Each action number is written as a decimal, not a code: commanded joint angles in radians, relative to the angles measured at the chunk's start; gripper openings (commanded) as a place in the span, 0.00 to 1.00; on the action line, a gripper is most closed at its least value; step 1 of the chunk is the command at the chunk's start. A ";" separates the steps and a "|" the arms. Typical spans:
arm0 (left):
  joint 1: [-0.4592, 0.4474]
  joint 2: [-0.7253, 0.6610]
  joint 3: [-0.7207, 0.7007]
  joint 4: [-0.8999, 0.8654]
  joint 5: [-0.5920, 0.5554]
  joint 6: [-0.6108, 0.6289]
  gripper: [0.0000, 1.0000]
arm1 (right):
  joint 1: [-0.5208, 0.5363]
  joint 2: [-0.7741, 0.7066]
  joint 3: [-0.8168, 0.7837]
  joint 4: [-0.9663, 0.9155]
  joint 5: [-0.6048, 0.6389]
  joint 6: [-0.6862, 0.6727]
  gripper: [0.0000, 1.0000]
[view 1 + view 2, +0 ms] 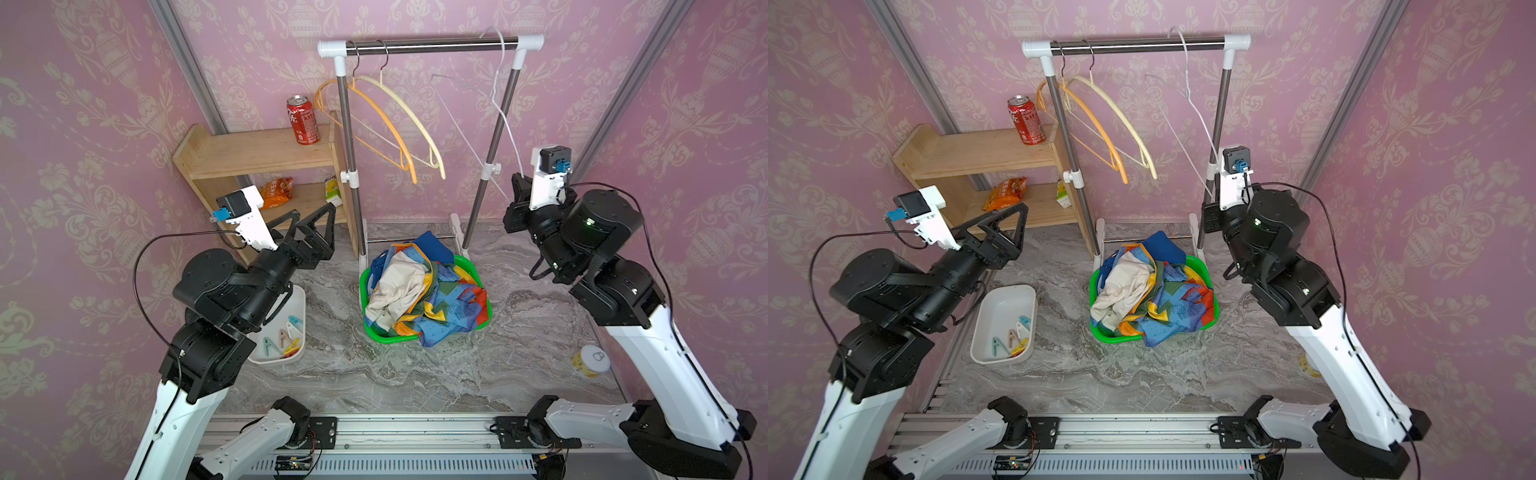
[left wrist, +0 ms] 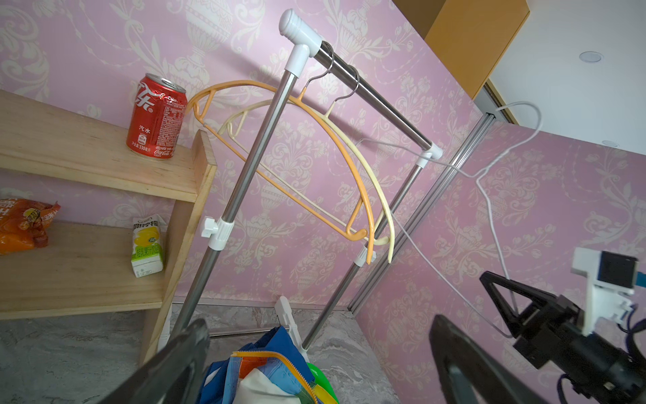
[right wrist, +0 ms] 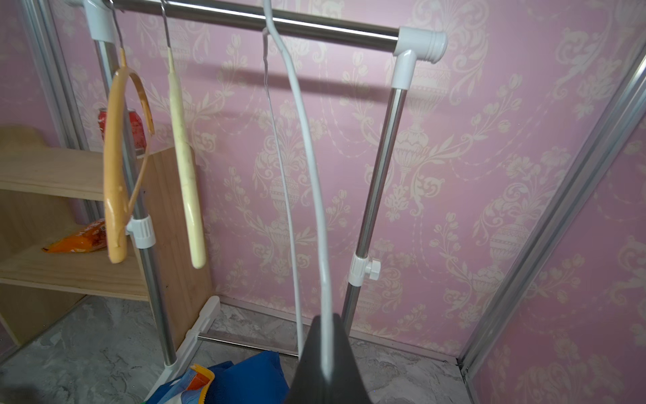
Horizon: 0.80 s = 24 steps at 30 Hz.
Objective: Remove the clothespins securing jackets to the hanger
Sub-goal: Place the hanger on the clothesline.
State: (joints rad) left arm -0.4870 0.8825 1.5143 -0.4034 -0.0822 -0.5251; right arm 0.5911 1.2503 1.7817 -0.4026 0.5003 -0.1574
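The jackets (image 1: 424,291) lie heaped in a green basket (image 1: 386,338) under the rack; the rainbow patchwork one with cream lining is on top. Several clothespins (image 1: 286,334) (image 1: 1013,338) rest in a white tray (image 1: 1005,299) below my left arm. Two hangers hang bare on the rail: orange (image 1: 386,120) and cream (image 1: 415,116); the thin white (image 1: 505,120) one is off it. My right gripper (image 3: 327,325) (image 1: 515,189) is shut on the white hanger's (image 3: 311,175) lower end by the rack's right post. My left gripper (image 1: 316,216) (image 2: 320,325) stands open and empty near the shelf, pointing at the rack.
The clothes rack (image 1: 432,45) stands at the back on the marble floor. A wooden shelf (image 1: 249,153) at the back left carries a red can (image 1: 302,120), a snack bag and a small carton. A small yellow jar (image 1: 592,360) sits beside my right arm.
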 commanded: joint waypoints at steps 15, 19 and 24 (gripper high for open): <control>0.005 -0.102 -0.049 -0.023 -0.006 -0.042 0.99 | -0.208 0.244 0.146 0.152 -0.147 0.183 0.00; 0.005 -0.120 -0.067 -0.012 -0.002 -0.048 0.99 | -0.247 0.334 0.245 0.087 -0.224 0.241 0.00; 0.005 -0.202 -0.161 0.046 -0.022 -0.078 0.99 | -0.272 0.456 0.433 -0.014 -0.350 0.289 0.00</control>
State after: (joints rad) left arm -0.4870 0.7227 1.3872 -0.3889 -0.0792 -0.5743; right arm 0.3267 1.6619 2.1075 -0.3515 0.2512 0.0738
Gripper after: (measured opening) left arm 0.992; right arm 0.057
